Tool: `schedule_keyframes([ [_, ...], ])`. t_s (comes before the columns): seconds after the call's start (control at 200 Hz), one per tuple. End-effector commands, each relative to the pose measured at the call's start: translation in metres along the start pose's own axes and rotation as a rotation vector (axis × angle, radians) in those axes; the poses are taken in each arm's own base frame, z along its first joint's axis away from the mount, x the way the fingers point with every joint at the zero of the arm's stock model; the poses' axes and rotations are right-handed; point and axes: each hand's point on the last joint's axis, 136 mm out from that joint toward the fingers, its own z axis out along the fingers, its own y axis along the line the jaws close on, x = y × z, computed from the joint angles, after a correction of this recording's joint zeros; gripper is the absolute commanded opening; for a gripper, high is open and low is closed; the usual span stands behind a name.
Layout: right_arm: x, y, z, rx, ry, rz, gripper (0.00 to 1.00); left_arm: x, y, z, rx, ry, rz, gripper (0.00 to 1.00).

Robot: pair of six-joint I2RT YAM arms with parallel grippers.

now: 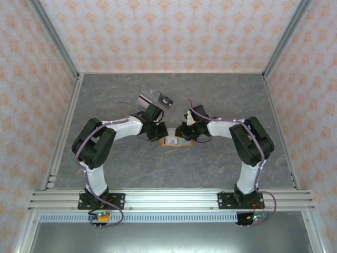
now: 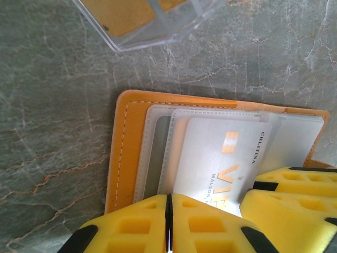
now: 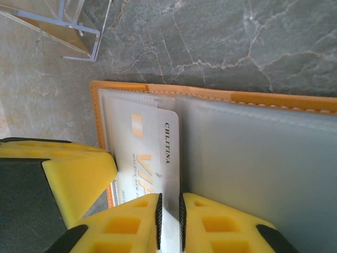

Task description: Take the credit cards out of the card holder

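Note:
The orange card holder lies open on the table between both arms. Its orange rim frames grey, clear-looking pockets. A pale grey-white credit card with gold lettering sticks partly out of a pocket. My left gripper is shut, its tips down on the holder at the card's near edge. My right gripper stands over the card with its jaws a narrow gap apart, and the card's long edge lies in that gap. The right gripper's fingers are just beside the left's. The left gripper's fingers rest on the holder's left end.
A clear transparent plastic piece lies just behind the holder, close to the left arm; the same plastic piece is near the rim in the left wrist view. Metal frame rails run along the grey stone-patterned table.

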Motion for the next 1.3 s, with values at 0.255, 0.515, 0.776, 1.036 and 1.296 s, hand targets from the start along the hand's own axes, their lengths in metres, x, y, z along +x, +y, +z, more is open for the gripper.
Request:
schedule_keyframes([
  [0.255, -0.009, 0.002, -0.001, 0.009, -0.020, -0.015, 0.00, 0.003, 0.022, -0.002, -0.104, -0.002, -0.008, 0.12],
  [0.515, -0.011, -0.009, -0.019, 0.032, -0.060, -0.008, 0.00, 0.002, 0.023, -0.010, -0.108, -0.015, 0.001, 0.15],
  [0.776, -0.009, -0.010, -0.016, 0.019, -0.046, -0.003, 0.00, 0.001, 0.017, -0.011, -0.084, -0.014, 0.010, 0.12],
  [1.036, -0.008, -0.013, -0.012, 0.027, -0.031, -0.006, 0.00, -0.006, -0.019, -0.031, 0.039, -0.052, 0.057, 0.13],
  [1.296, -0.009, -0.014, -0.009, 0.030, -0.022, -0.006, 0.09, 0.001, -0.014, -0.007, 0.021, -0.005, 0.053, 0.09],
])
